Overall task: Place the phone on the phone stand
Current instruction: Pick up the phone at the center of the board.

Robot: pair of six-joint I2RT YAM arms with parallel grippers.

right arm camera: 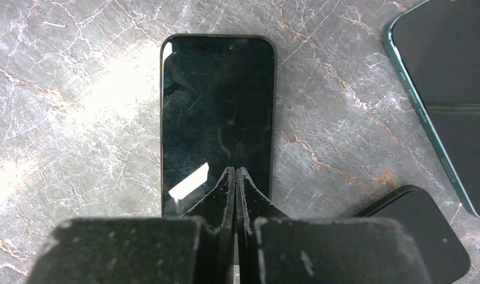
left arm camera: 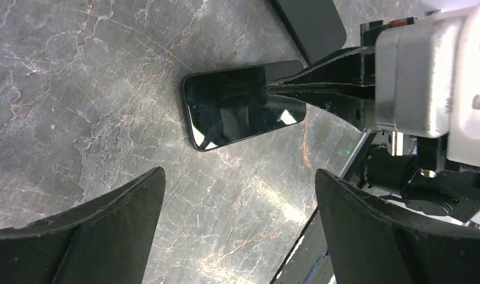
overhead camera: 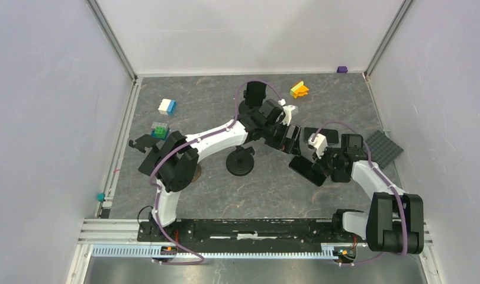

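Observation:
A black phone (overhead camera: pixel 304 171) lies flat, screen up, on the marbled table right of centre. It also shows in the right wrist view (right arm camera: pixel 216 106) and the left wrist view (left arm camera: pixel 231 106). My right gripper (right arm camera: pixel 235 171) is shut with nothing between its fingers, and its tips rest over the phone's near end; it also shows in the top view (overhead camera: pixel 318 162). My left gripper (left arm camera: pixel 238 174) is open wide and empty, and hovers just beyond the phone (overhead camera: pixel 290 141). A black phone stand with a round base (overhead camera: pixel 240 161) stands left of the phone.
A green-edged dark device (right arm camera: pixel 450 89) and another dark slab (right arm camera: pixel 416 232) lie close to the right of the phone. A grey studded plate (overhead camera: pixel 384 148), coloured bricks (overhead camera: pixel 167 106), an orange-yellow piece (overhead camera: pixel 298 89) and a small black holder (overhead camera: pixel 144 144) sit around the table.

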